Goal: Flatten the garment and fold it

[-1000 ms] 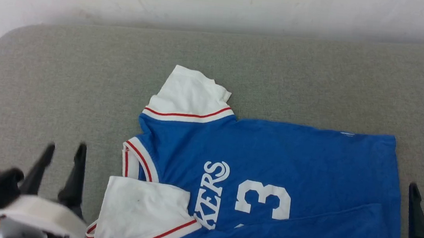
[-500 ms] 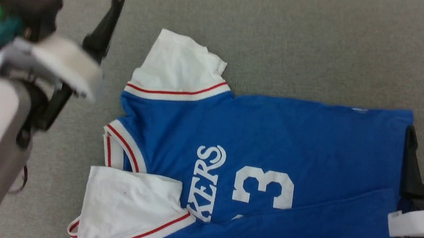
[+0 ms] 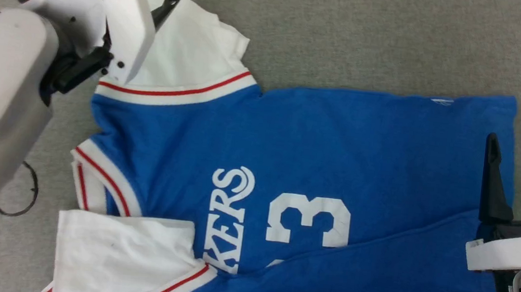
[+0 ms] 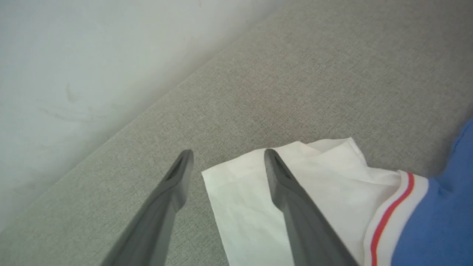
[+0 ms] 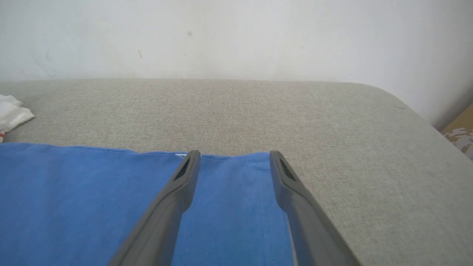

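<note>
A thin dark loop (image 3: 25, 191) shows by the left forearm, and the left gripper (image 4: 225, 159) hangs over the corner of the far white sleeve, jaws apart, one finger above cloth and the other above the grey worktop (image 3: 374, 32). The garment (image 3: 299, 145) lies chest-up across the middle, its near sleeve and a blue flap folded over part of the lettering. The right gripper (image 3: 515, 141) hovers at the hem, jaws apart and empty, and a white wall (image 5: 236, 37) stands behind.
</note>
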Motion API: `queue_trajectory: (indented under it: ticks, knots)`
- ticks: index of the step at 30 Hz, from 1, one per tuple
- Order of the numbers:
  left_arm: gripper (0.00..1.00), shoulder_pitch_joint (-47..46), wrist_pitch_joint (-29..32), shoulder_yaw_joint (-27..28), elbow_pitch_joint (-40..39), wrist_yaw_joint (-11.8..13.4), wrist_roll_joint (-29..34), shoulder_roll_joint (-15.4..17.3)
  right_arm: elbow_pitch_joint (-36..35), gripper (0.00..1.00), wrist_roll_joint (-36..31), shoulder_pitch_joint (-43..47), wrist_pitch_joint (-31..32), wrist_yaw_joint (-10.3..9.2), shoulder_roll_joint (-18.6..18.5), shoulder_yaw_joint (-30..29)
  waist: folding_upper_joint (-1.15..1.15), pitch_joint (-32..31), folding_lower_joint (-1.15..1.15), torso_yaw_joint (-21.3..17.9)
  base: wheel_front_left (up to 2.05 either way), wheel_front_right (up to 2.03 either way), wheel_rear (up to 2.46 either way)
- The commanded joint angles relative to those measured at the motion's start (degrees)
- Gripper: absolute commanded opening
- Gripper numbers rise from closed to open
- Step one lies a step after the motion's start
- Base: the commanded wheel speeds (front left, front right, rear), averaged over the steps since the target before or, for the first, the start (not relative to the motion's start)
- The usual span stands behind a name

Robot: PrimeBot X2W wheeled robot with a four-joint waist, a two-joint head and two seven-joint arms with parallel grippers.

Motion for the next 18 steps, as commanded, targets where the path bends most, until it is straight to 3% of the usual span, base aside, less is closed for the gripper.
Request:
queue_trajectory:
  ticks: [1, 8, 9, 10, 11, 12, 18]
  knots:
    - [1.0, -1.11, 1.07, -0.33, 1.02, -0.24, -1.23, 0.52, 0.08, 1.0, 0.35, -1.0, -0.48, -0.05, 0.16, -0.08, 0.0, 2.67, -0.01, -2.77, 0.0, 0.0, 0.0]
    - [1.0, -1.73, 4.9, -0.86, 5.35, -0.38, -4.83, 2.58, -0.06, 1.0, 0.77, -1.36, -0.81, -0.05, 0.17, -0.51, 0.0, 4.19, -0.01, -4.58, 0.0, 0.0, 0.0]
    - [0.87, -1.44, 5.63, -0.99, 6.04, -0.38, -5.28, 2.69, -0.09, 1.0, 0.79, -1.36, -0.81, -0.05, 0.17, -0.57, 0.0, 4.22, -0.01, -4.67, 0.0, 0.0, 0.0]
    - [0.42, -1.22, 6.15, -1.09, 6.52, -0.38, -5.63, 2.81, -0.15, 1.0, 0.82, -1.36, -0.76, -0.05, 0.17, -0.62, 0.0, 4.25, -0.01, -4.72, 0.0, 0.0, 0.0]
    - [0.06, -1.05, 6.48, -1.12, 6.87, -0.39, -5.91, 2.91, -0.27, 1.0, 0.82, -1.41, -0.64, -0.05, 0.17, -0.69, 0.0, 4.27, -0.01, -4.73, 0.0, 0.0, 0.0]
    - [0.0, -0.89, 6.58, -1.1, 7.07, -0.39, -6.19, 2.99, -0.43, 1.0, 0.74, -1.52, -0.44, -0.05, 0.17, -0.71, 0.0, 4.26, -0.01, -4.7, 0.0, 0.0, 0.0]
    - [0.0, -0.45, 4.78, -0.99, 7.31, -0.3, -6.14, 3.35, -3.37, 1.0, -1.07, -3.82, 1.35, -0.05, 0.17, -0.59, 0.0, 3.36, -0.01, -3.52, 0.0, 0.0, 0.0]
